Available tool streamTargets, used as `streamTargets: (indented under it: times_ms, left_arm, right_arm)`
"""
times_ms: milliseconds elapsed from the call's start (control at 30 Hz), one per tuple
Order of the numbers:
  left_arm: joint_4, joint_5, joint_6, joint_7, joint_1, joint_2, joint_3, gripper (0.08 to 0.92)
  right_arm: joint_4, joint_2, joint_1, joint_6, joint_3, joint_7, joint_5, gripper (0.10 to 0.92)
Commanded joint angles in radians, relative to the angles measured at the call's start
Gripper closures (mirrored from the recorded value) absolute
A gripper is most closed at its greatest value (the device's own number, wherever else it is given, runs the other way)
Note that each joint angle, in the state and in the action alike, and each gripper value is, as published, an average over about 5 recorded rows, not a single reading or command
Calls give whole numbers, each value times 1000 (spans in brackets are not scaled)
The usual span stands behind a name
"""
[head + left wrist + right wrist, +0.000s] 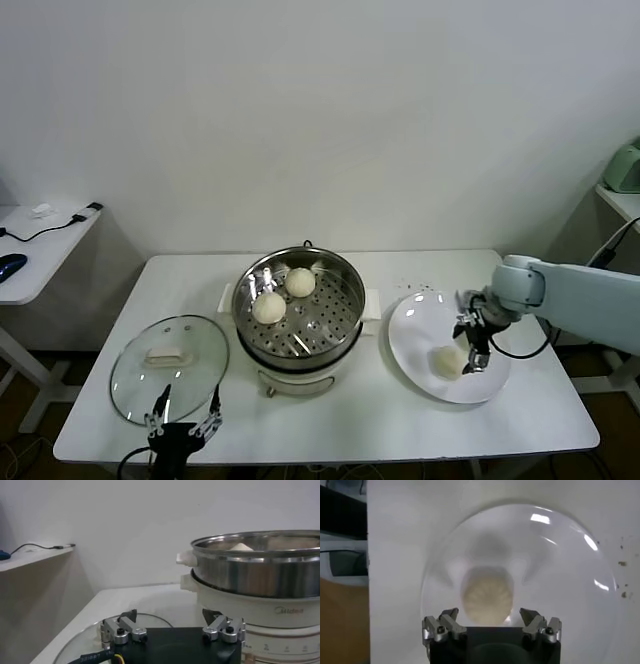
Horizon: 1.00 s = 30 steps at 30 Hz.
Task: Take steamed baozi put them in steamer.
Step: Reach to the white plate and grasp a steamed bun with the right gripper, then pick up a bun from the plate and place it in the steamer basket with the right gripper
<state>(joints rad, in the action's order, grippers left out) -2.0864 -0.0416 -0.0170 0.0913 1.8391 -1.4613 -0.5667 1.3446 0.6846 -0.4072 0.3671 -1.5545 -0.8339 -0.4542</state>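
Note:
The steel steamer point(345, 305) stands mid-table on its cream base and holds two baozi point(268, 308) point(300, 282) on the perforated tray. One baozi point(446, 361) lies on the white plate point(415, 330) at the right. My right gripper point(470, 347) hovers just above this bun, jaws open; in the right wrist view the bun point(487, 596) sits between and beyond the open fingers point(447, 616). My left gripper point(184, 420) is parked open at the table's front left edge, by the lid. The steamer also shows in the left wrist view point(260, 570).
A round glass lid point(170, 368) with a white handle lies flat at the front left. A side table point(40, 245) with a cable stands at the far left. A wall runs behind the table.

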Motion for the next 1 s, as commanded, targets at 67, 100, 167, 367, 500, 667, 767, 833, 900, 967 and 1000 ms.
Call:
streamTargets:
  times_ms: [67,100,167,367,500,667,767,833,900,967,1000]
  left_arm:
    - [0,0,-1,0,2,0,1,177]
    - [1,1,-1,0,2,0,1,177]
    - [1,1,-2,0,3,0,2,177]
    - [-4,3,-2,1,7,-1,5,177]
    - [-8,5,-2,1,9,-3,8,177]
    - [-15,8,-2,1,11,-4,11,177]
    - [-18,8,-2,1,12,-3,13,177]
    - [-21,7,-2,1,13,-1,13,177]
    - [-24,6,0,0,12,2,15,177]
    - [-27,7,2,0,9,4,17,177]
    - [-29,8,3,-1,7,4,17,177]
  right_arm:
    - [-48,25,108,27,79,25,22,203]
    - [-47,26,105,28,78,24,22,203]
    - [-44,28,98,32,73,23,24,204]
    - [-29,25,61,36,58,16,25,291]
    - [-1,14,-16,25,22,-10,19,347]
    - [25,25,-256,-38,-91,-85,-4,369]
    - [14,91,-433,-98,-184,-150,-48,372]
    - [-7,157,-537,-145,-218,-194,-79,372]
    - [-32,226,-611,-193,-211,-227,-96,372]
    - [-53,292,-658,-243,-175,-245,-114,370]
    - [-58,327,-672,-266,-149,-251,-126,370]
